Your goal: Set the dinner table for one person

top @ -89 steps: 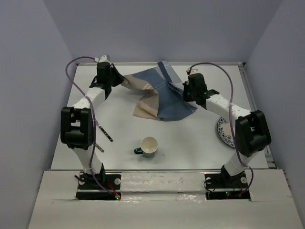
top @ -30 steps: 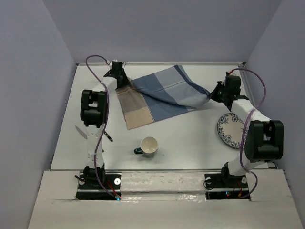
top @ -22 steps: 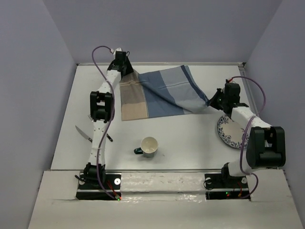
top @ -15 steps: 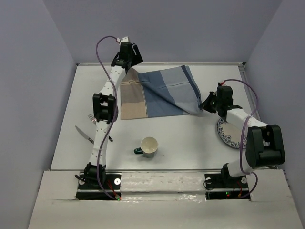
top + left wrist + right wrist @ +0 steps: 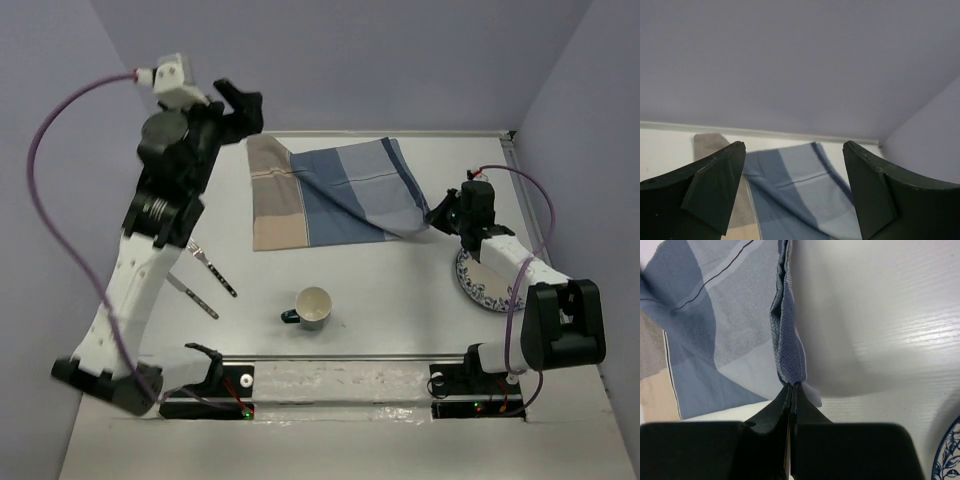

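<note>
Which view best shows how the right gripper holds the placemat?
The right wrist view: the right gripper is shut on a folded edge of the placemat, seen close. The top external view shows that pinch small and distant; the left wrist view shows only cloth, no grip.

- Lying on dinner table point(image 5: 400, 290), far centre: placemat point(image 5: 335, 195).
- Standing before placemat, toward near edge: cup point(image 5: 313, 306).
- Resting at right edge: plate point(image 5: 485, 280).
- Lying at left, side by side: fork point(image 5: 213, 272), knife point(image 5: 192, 295).
</note>
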